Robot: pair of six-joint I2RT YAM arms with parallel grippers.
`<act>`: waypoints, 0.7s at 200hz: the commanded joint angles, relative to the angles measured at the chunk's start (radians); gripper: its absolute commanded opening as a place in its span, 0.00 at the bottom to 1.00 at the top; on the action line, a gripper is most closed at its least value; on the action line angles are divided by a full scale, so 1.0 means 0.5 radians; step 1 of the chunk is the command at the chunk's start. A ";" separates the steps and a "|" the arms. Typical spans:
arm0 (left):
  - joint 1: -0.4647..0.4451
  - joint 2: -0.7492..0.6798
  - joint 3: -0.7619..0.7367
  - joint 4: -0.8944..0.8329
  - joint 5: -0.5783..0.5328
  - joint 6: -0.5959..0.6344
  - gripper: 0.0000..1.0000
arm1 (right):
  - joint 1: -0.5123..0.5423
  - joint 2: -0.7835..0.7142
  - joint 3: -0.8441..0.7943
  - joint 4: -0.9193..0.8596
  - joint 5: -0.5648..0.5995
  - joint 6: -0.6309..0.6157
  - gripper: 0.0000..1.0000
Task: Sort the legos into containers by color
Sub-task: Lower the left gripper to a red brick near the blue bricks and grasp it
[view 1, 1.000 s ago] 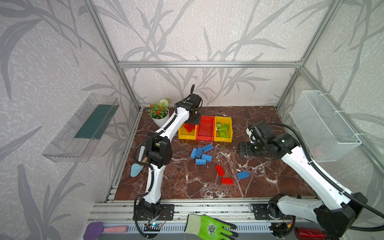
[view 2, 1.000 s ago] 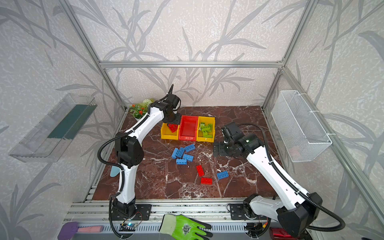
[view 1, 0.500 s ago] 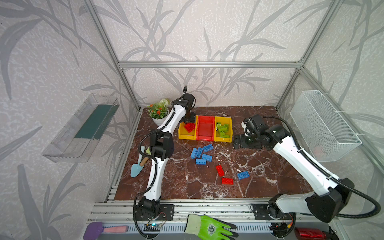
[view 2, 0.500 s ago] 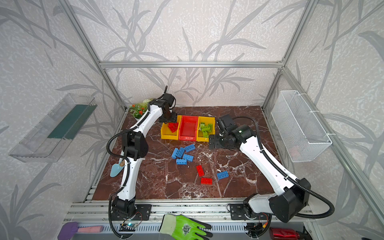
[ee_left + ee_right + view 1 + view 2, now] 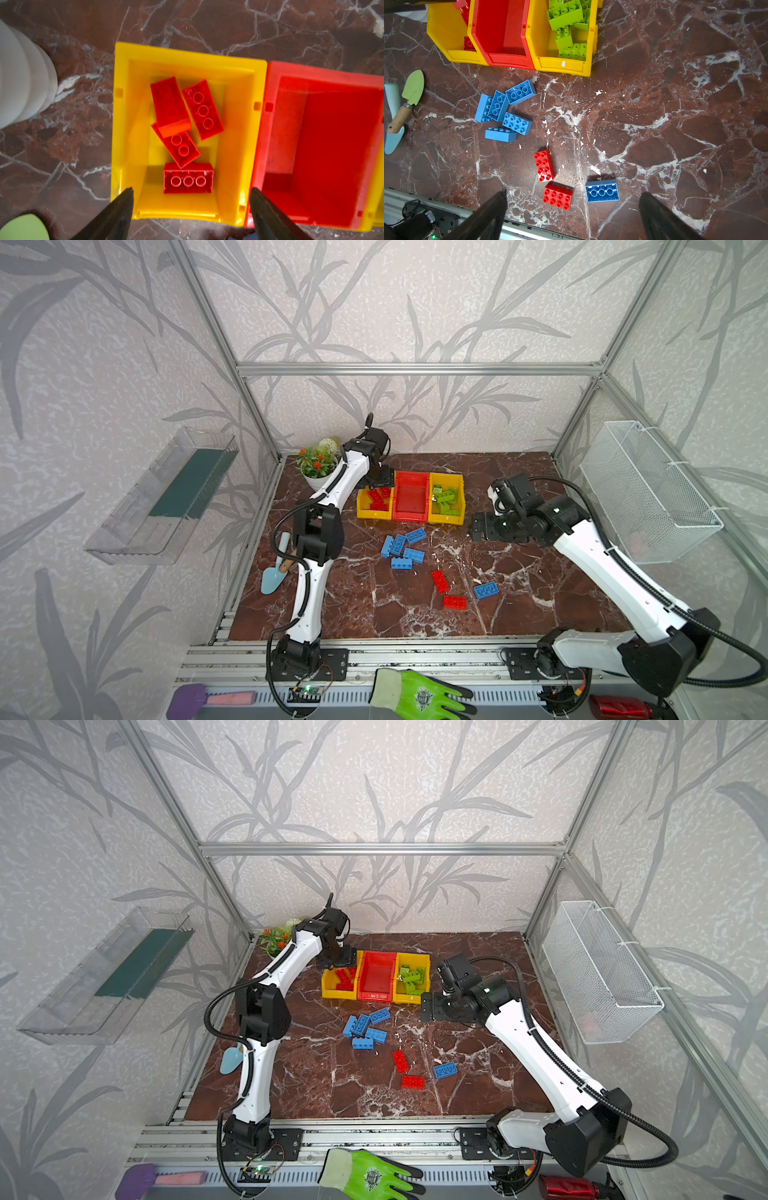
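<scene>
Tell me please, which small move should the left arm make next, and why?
Probably lift the left gripper up and away from the yellow bin below it. Its jaws stand open and empty above four red bricks lying inside, while two red bricks on the table wait unsorted.

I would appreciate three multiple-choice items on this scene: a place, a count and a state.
1. Where do the lime green studded plastic bricks lie? A. the red middle bin B. the yellow plastic bin rightmost in a top view C. the white wire basket
2. How many red studded bricks lie loose on the brown marble tabletop? A. two B. four C. none
3. The left gripper, above the yellow bin of red bricks, is: A. open, empty B. shut on a brick C. shut, empty
Key: 1 B, green fills it; 2 A, two lie outside the bins; 3 A, fingers apart, nothing between.
</scene>
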 commanded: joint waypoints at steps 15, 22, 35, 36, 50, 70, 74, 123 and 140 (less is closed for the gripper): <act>-0.179 -0.408 -0.374 0.051 0.003 -0.251 0.87 | -0.005 -0.261 -0.177 -0.104 0.003 0.066 0.99; -0.225 -0.468 -0.473 0.053 -0.010 -0.348 0.87 | -0.004 -0.309 -0.206 -0.122 0.005 0.072 0.99; -0.320 -0.577 -0.661 0.087 -0.022 -0.503 0.87 | -0.004 -0.399 -0.264 -0.159 0.005 0.078 0.99; -0.328 -0.587 -0.676 0.089 -0.023 -0.521 0.87 | -0.004 -0.407 -0.269 -0.161 0.005 0.078 0.99; -0.444 -0.708 -0.882 0.150 -0.049 -0.721 0.87 | -0.002 -0.503 -0.325 -0.202 0.003 0.085 0.99; -0.583 -0.866 -1.150 0.278 -0.040 -0.991 0.87 | -0.001 -0.632 -0.396 -0.267 -0.007 0.077 0.99; -0.615 -0.894 -1.198 0.303 -0.036 -1.059 0.87 | -0.002 -0.656 -0.408 -0.282 -0.007 0.073 0.99; -0.955 -1.004 -1.482 0.407 -0.084 -1.494 0.87 | -0.001 -0.950 -0.533 -0.480 -0.026 0.036 0.99; -1.068 -0.934 -1.485 0.424 -0.083 -1.562 0.87 | -0.001 -1.028 -0.593 -0.514 -0.058 0.027 0.99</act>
